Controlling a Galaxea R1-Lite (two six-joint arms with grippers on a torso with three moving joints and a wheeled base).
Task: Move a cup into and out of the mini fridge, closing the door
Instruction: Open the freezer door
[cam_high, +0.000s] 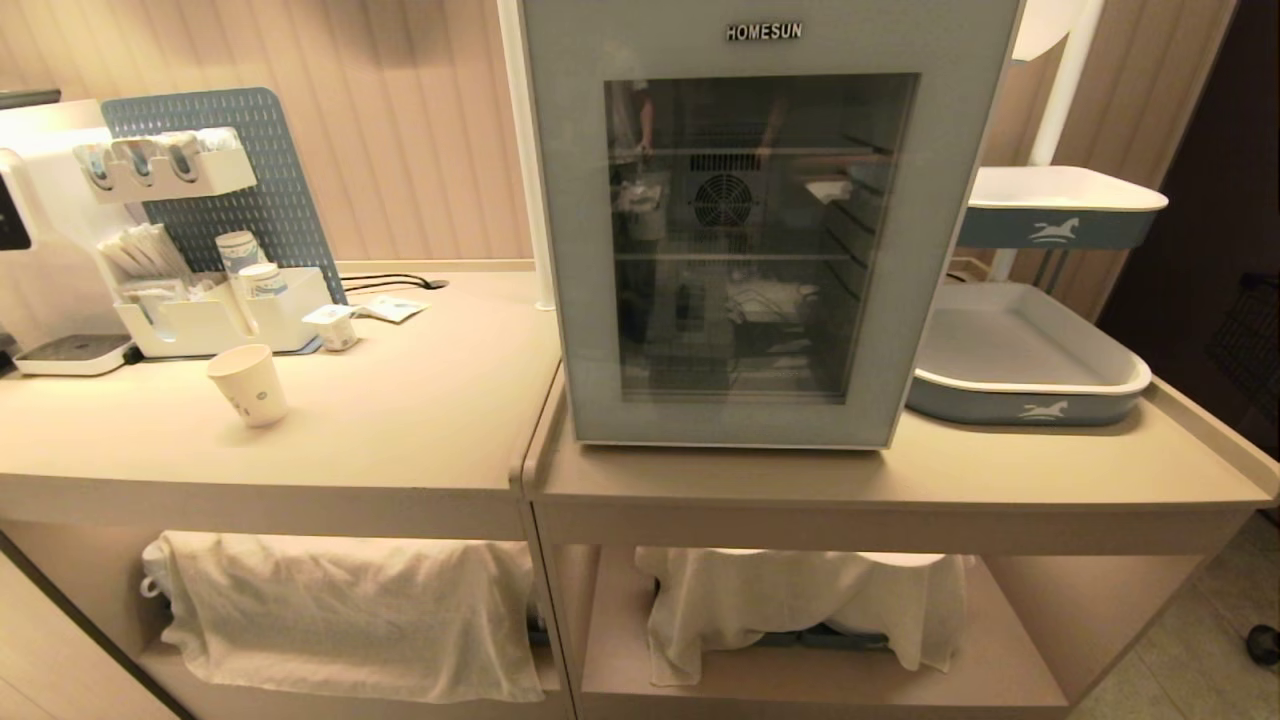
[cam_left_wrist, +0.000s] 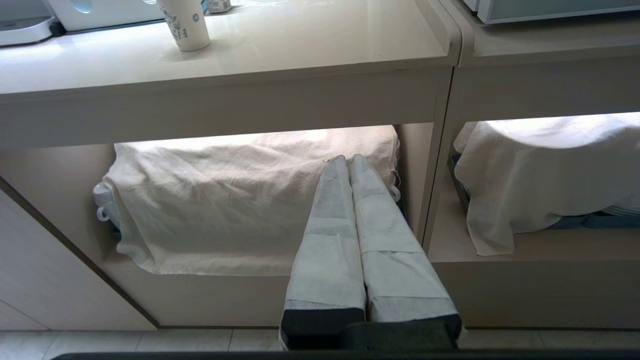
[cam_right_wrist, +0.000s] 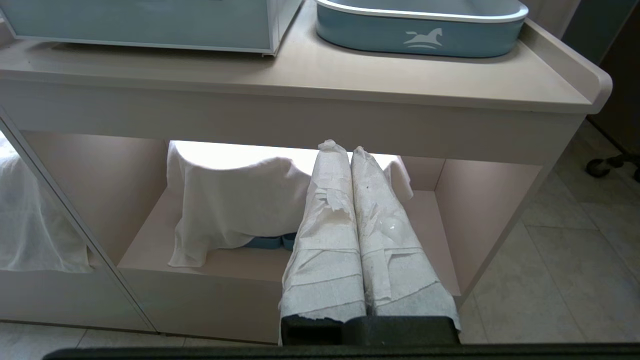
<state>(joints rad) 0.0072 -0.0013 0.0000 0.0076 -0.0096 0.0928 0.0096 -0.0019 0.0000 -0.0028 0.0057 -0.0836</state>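
Observation:
The small white paper cup (cam_high: 249, 384) stands upright on the left counter, a short way in from its front edge; the left wrist view catches it too, the cup (cam_left_wrist: 186, 24). The white mini fridge (cam_high: 560, 200) sits on the right counter, and its door (cam_high: 900, 250) with the dark glass window is closed. Neither arm shows in the head view. My left gripper (cam_left_wrist: 348, 159) hangs low in front of the left counter's under-shelf, shut and empty. My right gripper (cam_right_wrist: 341, 148) hangs before the right counter's under-shelf, also shut and empty. Both pairs of fingers are wrapped in white paper.
A white organiser (cam_high: 215, 320) with stacked cups, a creamer tub (cam_high: 336, 327) and a water dispenser (cam_high: 40, 220) stand at the left counter's back. Two blue-and-white trays (cam_high: 1030, 395) sit right of the fridge. White cloths (cam_high: 350, 610) cover things on the lower shelves.

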